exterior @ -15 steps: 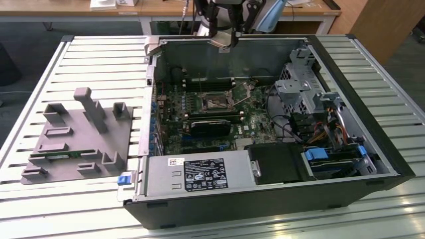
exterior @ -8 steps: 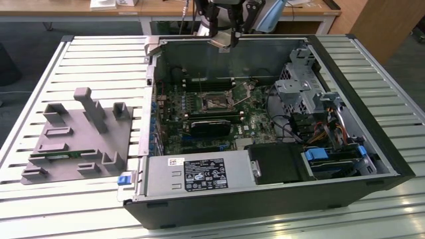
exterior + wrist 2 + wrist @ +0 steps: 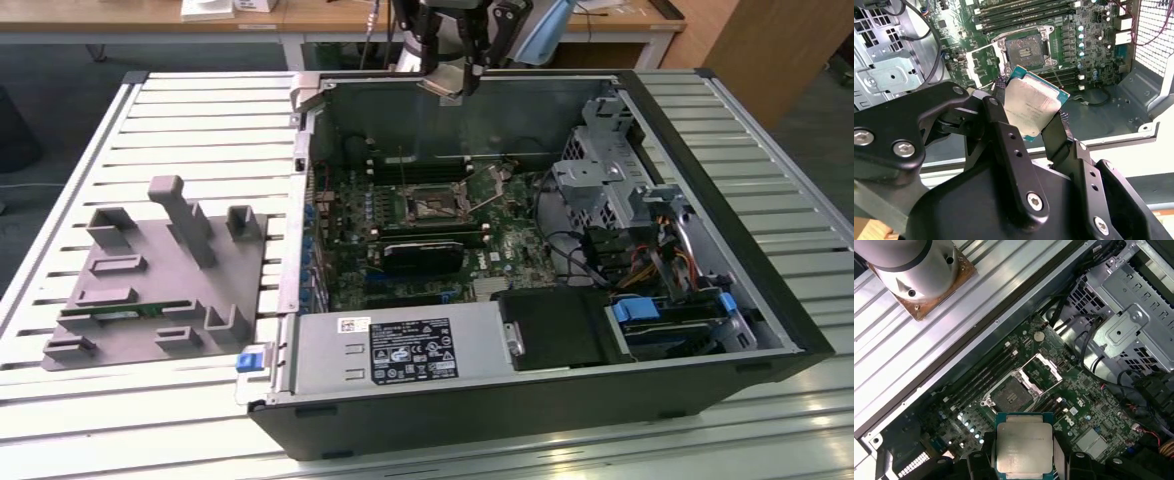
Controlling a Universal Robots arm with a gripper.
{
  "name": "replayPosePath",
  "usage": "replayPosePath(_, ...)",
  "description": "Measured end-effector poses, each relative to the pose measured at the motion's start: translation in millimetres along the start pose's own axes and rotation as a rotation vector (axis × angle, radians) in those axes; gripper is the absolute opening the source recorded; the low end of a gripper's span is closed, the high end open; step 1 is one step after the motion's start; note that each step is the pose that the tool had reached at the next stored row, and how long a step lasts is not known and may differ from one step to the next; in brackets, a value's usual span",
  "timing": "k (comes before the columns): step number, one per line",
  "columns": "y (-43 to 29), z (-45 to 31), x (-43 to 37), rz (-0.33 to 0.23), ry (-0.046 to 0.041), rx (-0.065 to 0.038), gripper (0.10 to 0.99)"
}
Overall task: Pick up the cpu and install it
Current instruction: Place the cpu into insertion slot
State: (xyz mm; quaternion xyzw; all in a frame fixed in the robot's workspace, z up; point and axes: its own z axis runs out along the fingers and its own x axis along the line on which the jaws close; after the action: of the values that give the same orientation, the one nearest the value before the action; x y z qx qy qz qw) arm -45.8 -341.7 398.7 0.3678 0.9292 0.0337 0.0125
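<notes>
The cpu point(image 3: 1030, 107), a flat square chip with a shiny silver top and a thin pale edge, is held by its two sides between my black fingers point(image 3: 1002, 131). My gripper point(image 3: 1023, 452) is shut on the cpu point(image 3: 1023, 446) and hangs in the air above the open computer case point(image 3: 747, 290). In the exterior view the gripper point(image 3: 451, 85) is high over the case's far wall. Below it, the motherboard's cpu socket point(image 3: 1009, 396) lies open with its metal frame lifted, and it holds nothing. That socket point(image 3: 1024, 50) appears in both wrist views and in the exterior view point(image 3: 434, 207).
A grey parts fixture point(image 3: 147, 290) with upright posts lies on the slatted table at the exterior view's left. Inside the case are a labelled power supply point(image 3: 400, 350), a metal drive cage point(image 3: 607, 170) and loose cables point(image 3: 1089, 350). The arm's base point(image 3: 914, 270) is bolted beside the case.
</notes>
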Motion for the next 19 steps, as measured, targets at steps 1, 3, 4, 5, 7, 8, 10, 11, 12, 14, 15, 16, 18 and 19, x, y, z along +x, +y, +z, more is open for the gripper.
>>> replayPosePath(1, 0.0, 0.0, 0.0, 0.002, -0.0002, 0.000, 0.541)
replayPosePath(3, 0.0, 0.0, 0.0, 0.007, -0.0005, 0.000, 0.541)
replayPosePath(4, 0.0, 0.0, 0.0, 0.009, -0.0007, 0.000, 0.541)
replayPosePath(5, 0.0, 0.0, 0.0, 0.011, -0.0008, 0.000, 0.541)
replayPosePath(7, 0.0, 0.0, 0.0, 0.015, -0.0011, 0.000, 0.541)
replayPosePath(8, 0.0, 0.0, 0.0, 0.018, -0.0013, 0.000, 0.541)
replayPosePath(10, 0.0, 0.1, 0.0, 0.023, -0.0017, 0.000, 0.541)
replayPosePath(11, 0.0, 0.2, 0.0, 0.028, -0.0020, 0.000, 0.541)
replayPosePath(12, 0.0, 0.3, 0.0, 0.034, -0.0024, 0.000, 0.541)
replayPosePath(14, 0.0, 0.4, 0.0, 0.052, -0.0038, 0.000, 0.541)
replayPosePath(15, 0.0, 0.5, 0.0, 0.065, -0.0047, 0.000, 0.541)
replayPosePath(16, 0.0, 0.7, 0.0, 0.079, -0.0058, 0.000, 0.541)
replayPosePath(18, 0.0, 0.9, 0.0, 0.108, -0.0079, 0.000, 0.541)
replayPosePath(19, 0.0, 1.1, 0.0, 0.121, -0.0088, 0.000, 0.541)
